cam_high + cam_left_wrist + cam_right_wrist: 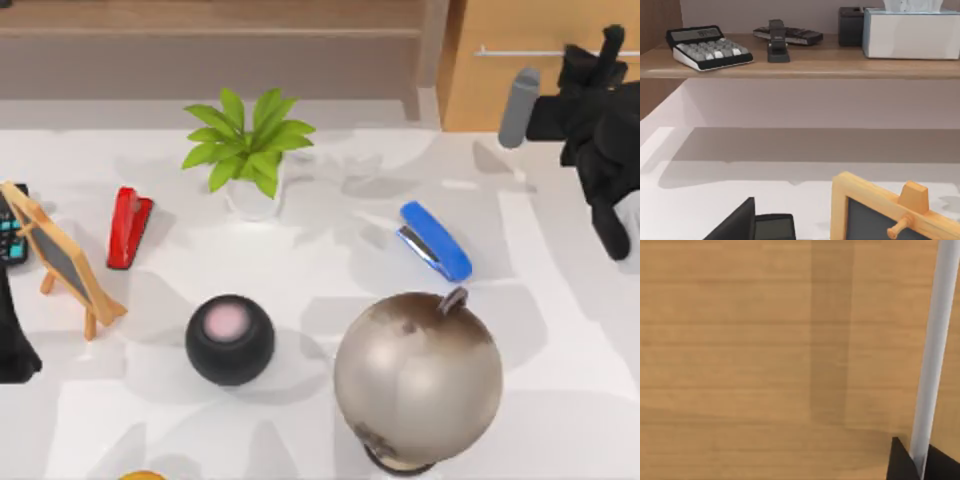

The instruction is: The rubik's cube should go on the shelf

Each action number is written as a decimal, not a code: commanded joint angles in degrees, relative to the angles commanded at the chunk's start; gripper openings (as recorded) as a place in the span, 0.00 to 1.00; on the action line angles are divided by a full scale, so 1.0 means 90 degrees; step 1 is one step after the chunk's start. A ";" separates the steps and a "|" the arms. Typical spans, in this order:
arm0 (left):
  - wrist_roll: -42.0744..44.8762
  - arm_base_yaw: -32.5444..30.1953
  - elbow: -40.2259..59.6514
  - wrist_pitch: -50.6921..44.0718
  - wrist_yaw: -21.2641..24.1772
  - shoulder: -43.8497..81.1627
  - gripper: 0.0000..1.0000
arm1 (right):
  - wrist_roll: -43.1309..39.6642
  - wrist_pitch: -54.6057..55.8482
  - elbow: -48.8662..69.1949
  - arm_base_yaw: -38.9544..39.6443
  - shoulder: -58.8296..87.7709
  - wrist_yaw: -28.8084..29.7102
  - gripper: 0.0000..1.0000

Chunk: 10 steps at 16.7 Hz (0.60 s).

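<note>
Top view: the shelf [250, 14] runs along the back, behind the plant [250, 140]. To the plant's right at the back stands a cabinet [470, 80], and our right gripper [608, 48] is up against its handle [520, 50]. It is gripping the handle. Our left gripper [15, 350] is parked far left of the plant; we cannot tell its state. We cannot tell where the cube is; we judge it may be inside the cabinet. On the table we count one red stapler [128, 227], one blue stapler [435, 240], one globe [418, 378], one black ball [229, 339], one chalkboard [60, 258] and one calculator [10, 235].

Left wrist view: the shelf already holds one calculator [707, 47], one black stapler [777, 47] and one tissue box [912, 32]. A careless placement could knock into these.

Right wrist view: the handle crosses the cabinet front. A loose or off-centre hold could slip off it.
</note>
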 joint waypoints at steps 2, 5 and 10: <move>0.0000 0.0000 0.0000 0.0000 0.0000 0.0000 1.00 | 0.0019 -0.0020 -0.0008 0.0017 0.0007 0.0003 0.00; 0.0000 0.0000 0.0000 0.0000 0.0000 0.0000 1.00 | 0.0020 0.0145 -0.0267 0.0069 -0.0141 0.0020 0.00; 0.0000 0.0000 0.0000 0.0000 0.0000 0.0000 1.00 | 0.0046 0.0800 -0.1536 0.0201 -0.0644 0.0175 0.00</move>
